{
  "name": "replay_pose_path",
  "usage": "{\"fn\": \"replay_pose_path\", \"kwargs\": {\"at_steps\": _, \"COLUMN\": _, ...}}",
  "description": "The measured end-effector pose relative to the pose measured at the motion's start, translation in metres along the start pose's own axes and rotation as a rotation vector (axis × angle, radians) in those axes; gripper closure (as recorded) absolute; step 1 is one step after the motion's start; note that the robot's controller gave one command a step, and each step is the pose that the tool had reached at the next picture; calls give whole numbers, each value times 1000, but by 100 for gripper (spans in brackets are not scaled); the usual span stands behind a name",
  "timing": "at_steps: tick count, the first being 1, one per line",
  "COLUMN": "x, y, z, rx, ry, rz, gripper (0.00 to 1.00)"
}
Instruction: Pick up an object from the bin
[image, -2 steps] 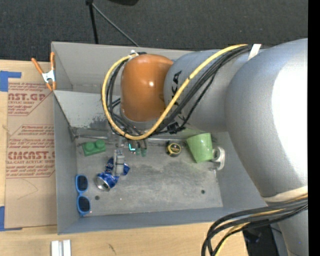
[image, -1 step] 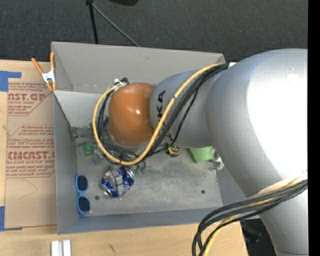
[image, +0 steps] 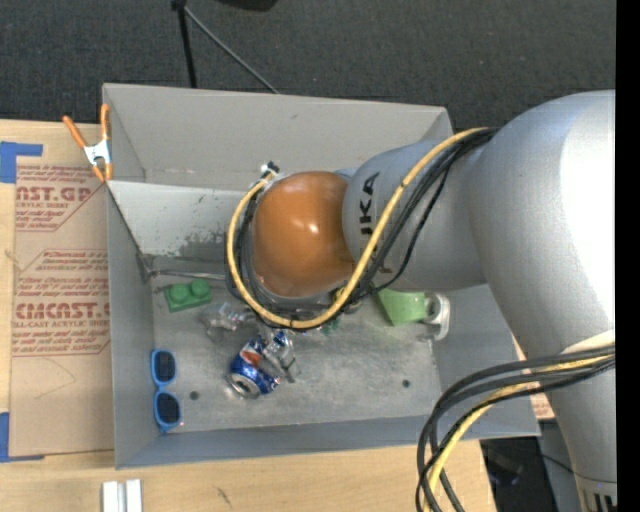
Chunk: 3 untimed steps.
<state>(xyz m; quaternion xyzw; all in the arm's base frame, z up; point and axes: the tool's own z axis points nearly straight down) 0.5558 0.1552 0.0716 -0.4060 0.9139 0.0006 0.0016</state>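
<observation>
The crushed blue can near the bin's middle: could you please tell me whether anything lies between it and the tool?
Nothing visible does. The tool hangs below the orange wrist cover, right beside the crushed can; the green block, blue sunglasses and green cup lie well off to the sides.
</observation>
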Motion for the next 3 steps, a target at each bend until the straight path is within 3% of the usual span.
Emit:
{"fn": "replay_pose_path", "kwargs": {"at_steps": 1, "x": -1, "y": -1, "z": -1, "rx": 1, "ry": -2, "rz": 1, "gripper": 100}}
{"fn": "replay_pose_path", "kwargs": {"at_steps": 2, "x": 9, "y": -19, "z": -111, "rx": 6, "ry": -6, "rz": -18, "gripper": 100}}
{"fn": "replay_pose_path", "kwargs": {"at_steps": 3, "x": -11, "y": -45, "z": -189, "rx": 8, "ry": -8, "rz": -8, "gripper": 100}}
